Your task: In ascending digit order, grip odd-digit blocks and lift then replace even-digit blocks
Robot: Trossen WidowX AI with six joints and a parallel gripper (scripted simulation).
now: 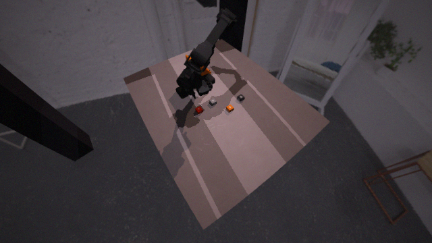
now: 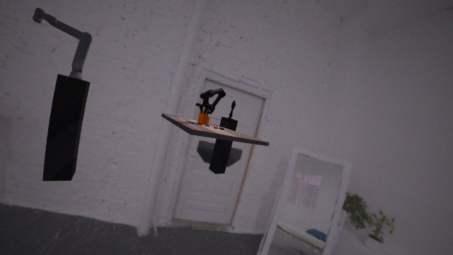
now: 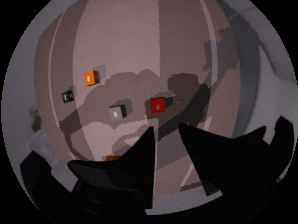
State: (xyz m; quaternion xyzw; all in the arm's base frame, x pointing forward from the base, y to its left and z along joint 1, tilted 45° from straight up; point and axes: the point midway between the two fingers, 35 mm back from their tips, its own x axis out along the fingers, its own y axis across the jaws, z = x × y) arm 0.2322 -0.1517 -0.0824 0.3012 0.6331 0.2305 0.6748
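The gripper (image 1: 194,94) (image 3: 166,126) is partly open, with nothing between its fingertips. It hangs above the table on the arm-base side of the red block (image 1: 199,109) (image 3: 157,105). The grey block (image 1: 212,101) (image 3: 117,112) sits beside the red one, to its left in the wrist view. The orange block (image 1: 229,108) (image 3: 90,78) and the black block (image 1: 240,97) (image 3: 67,96) lie farther left in the wrist view. All four rest on the table, apart from each other. Each shows a pale digit, too blurred to read surely.
The table (image 1: 233,148) (image 2: 212,134) has pale and dark stripes, with the arm's shadow across it. An orange structure (image 2: 203,117) stands by the arm's base, and a bit of orange (image 3: 112,158) shows behind the left finger in the wrist view.
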